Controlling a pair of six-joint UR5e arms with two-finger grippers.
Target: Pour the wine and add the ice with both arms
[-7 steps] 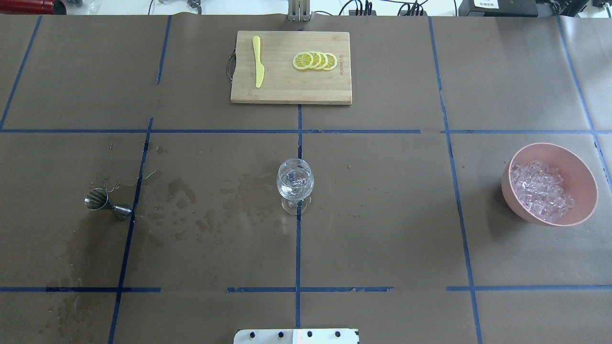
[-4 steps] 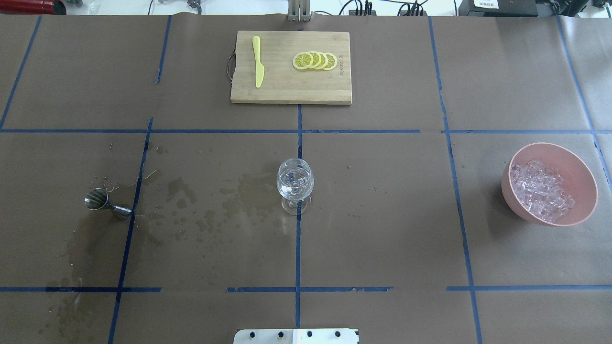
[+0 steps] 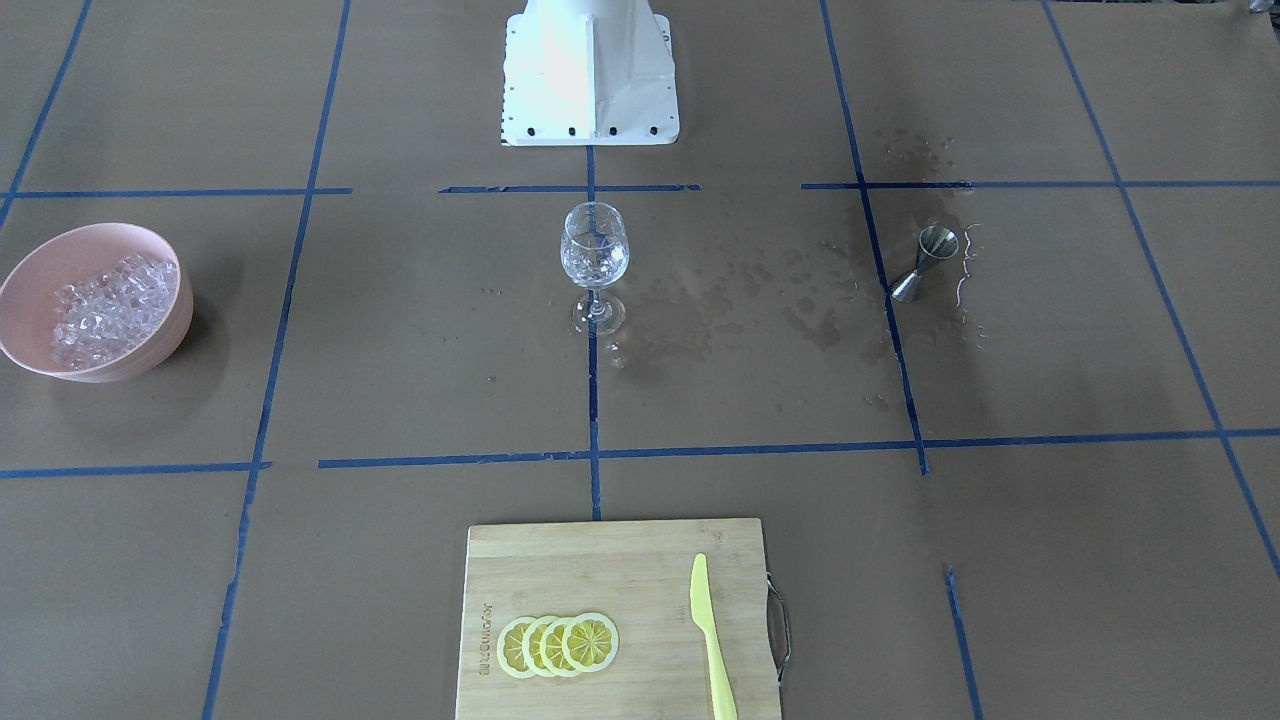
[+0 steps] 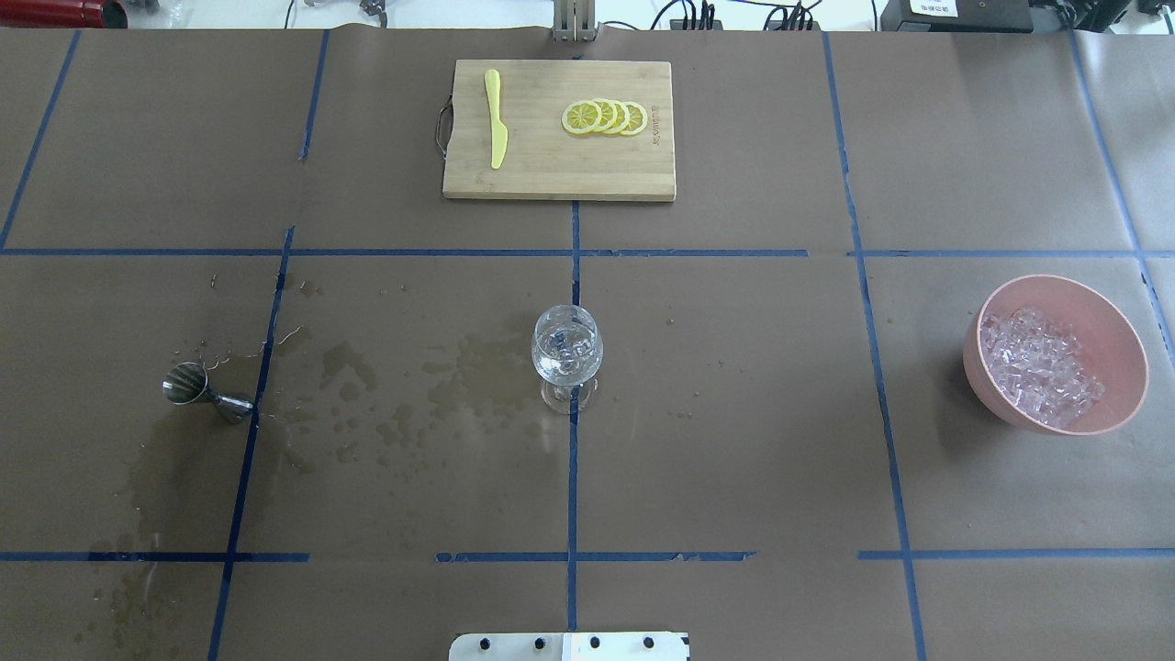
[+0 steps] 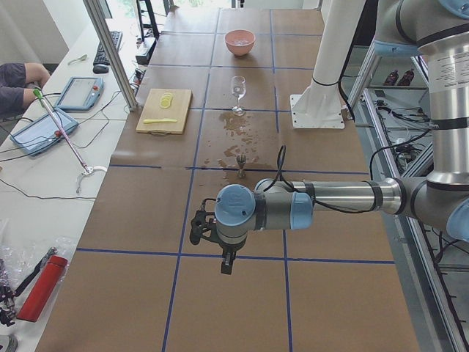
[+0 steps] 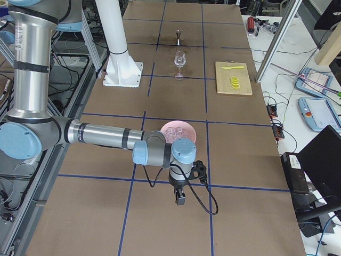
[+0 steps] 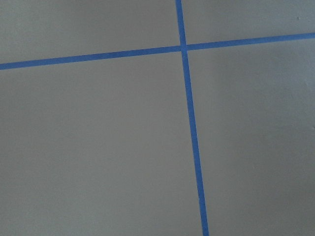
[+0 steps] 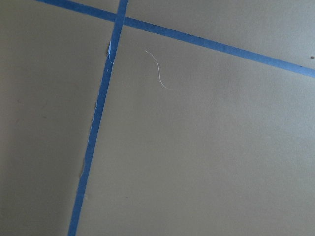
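Note:
A clear stemmed wine glass (image 4: 567, 353) stands at the table's middle, with clear cubes in its bowl; it also shows in the front view (image 3: 594, 250). The ice (image 4: 1037, 367) is heaped in a pink bowl (image 4: 1115, 349) at the right. A steel jigger (image 4: 204, 393) stands at the left. My left gripper (image 5: 228, 265) hangs over the table's left end, far from the jigger. My right gripper (image 6: 181, 201) hangs just past the bowl (image 6: 187, 128) at the right end. Each shows only in a side view, so I cannot tell if it is open or shut.
A bamboo cutting board (image 4: 558, 170) at the far edge carries lemon slices (image 4: 605, 117) and a yellow knife (image 4: 496, 119). Wet stains (image 4: 404, 395) spread on the brown paper between jigger and glass. The white base block (image 3: 590, 70) stands at the robot side.

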